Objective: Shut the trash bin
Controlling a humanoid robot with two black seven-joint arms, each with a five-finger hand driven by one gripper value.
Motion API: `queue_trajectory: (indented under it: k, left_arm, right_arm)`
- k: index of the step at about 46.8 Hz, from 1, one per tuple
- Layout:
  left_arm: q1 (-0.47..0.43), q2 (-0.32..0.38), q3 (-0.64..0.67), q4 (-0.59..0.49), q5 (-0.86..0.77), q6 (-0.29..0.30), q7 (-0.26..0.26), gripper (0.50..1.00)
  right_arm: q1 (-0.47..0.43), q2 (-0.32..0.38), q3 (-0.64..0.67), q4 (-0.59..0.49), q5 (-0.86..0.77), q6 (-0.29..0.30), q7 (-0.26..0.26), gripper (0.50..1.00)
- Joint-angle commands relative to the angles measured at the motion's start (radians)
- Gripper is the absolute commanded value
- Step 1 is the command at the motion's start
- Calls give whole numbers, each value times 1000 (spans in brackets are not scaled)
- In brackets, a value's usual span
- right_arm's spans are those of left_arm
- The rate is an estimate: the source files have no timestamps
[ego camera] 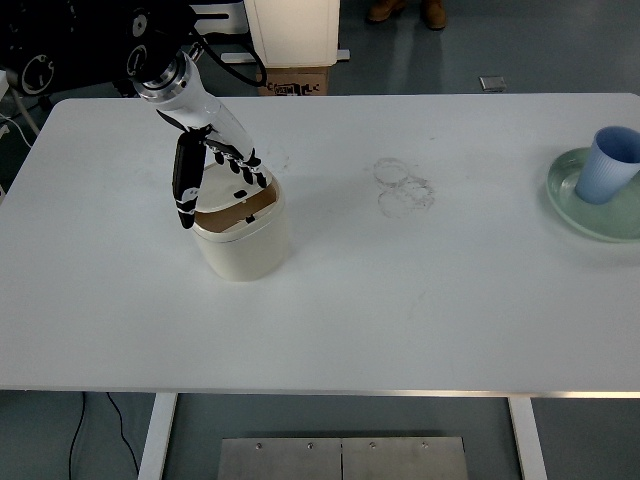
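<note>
White tabletop fills the frame, scuffed with faint ring marks (403, 186) near the centre, and all the action is over in the upper left. One cream trash bin (243, 236) stands there, and the left hand (212, 160) is right over it, reaching in from the upper left corner: fingers (243, 170) spread and laid on the lid (232, 188), thumb hanging down the bin's left side, nothing actually clasped. I'd call this closing about halfway done: the lid is tipped down over the back part of the mouth, but a brown wedge of the inside shows at the front, so it needs pressing flat. No right hand anywhere. Far right of the frame, well apart from the bin: one pale blue cup (610, 164) standing in one green plate (590, 200). A pair of shoes (405, 10) shows at the top edge, someone standing beyond the table.
</note>
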Motion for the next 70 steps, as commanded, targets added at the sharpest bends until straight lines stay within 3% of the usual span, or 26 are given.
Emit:
queue_trajectory:
  k: [1, 49, 70]
  left_arm:
    - [6, -2, -2, 5, 0, 0, 0, 1000]
    - [96, -61, -27, 64, 15, 0, 0, 1000]
    - [96, -66, -33, 65, 15, 0, 0, 1000]
  right_arm:
    - [0, 0, 0, 0, 0, 0, 1, 991]
    - [0, 0, 0, 0, 0, 0, 0, 991]
    - [0, 0, 0, 0, 0, 0, 0, 991]
